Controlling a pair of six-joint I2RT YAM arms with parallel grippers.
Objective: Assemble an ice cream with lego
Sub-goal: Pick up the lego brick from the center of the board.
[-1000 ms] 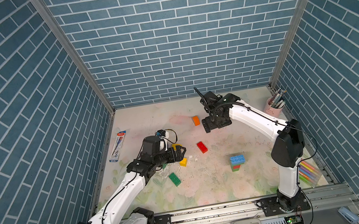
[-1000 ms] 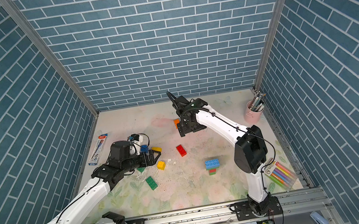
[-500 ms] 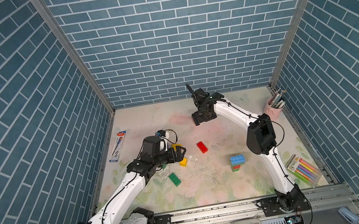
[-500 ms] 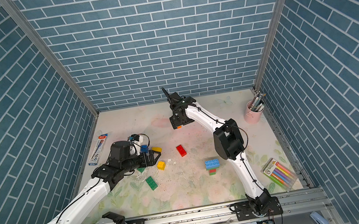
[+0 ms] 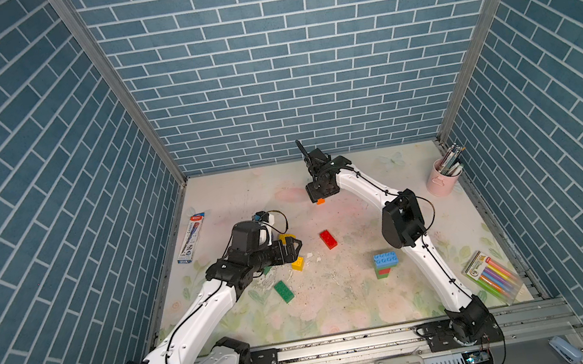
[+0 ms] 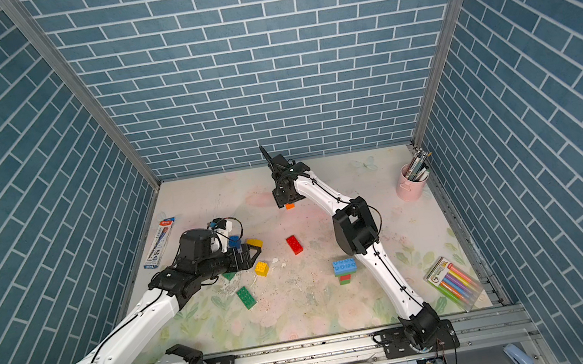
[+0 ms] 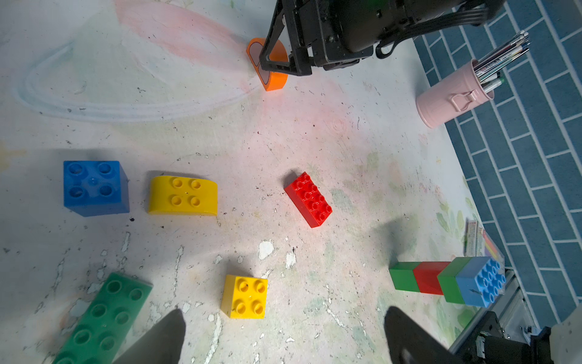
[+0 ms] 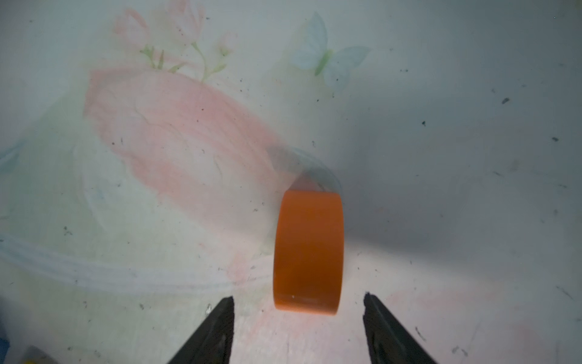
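Observation:
An orange round-topped lego brick (image 8: 308, 252) lies on its side at the back of the mat, also seen in a top view (image 5: 320, 201). My right gripper (image 8: 299, 302) hangs over it, open, with a gap at each finger. My left gripper (image 7: 283, 318) is open and empty just above a yellow square brick (image 7: 245, 296). Around it lie a yellow round-topped brick (image 7: 183, 196), a blue square brick (image 7: 94, 187), a red oblong brick (image 7: 308, 199) and a green oblong brick (image 7: 104, 315). A stack of green, red, green and blue bricks (image 5: 386, 264) stands at the right.
A pink cup of pens (image 5: 444, 182) stands at the back right. A pack of coloured markers (image 5: 493, 275) lies at the front right, and a boxed pen pack (image 5: 192, 238) along the left wall. Blue brick walls close in three sides.
The right arm swung back and to the left and came down over the orange brick, its jaws narrowing. The left arm has stayed put.

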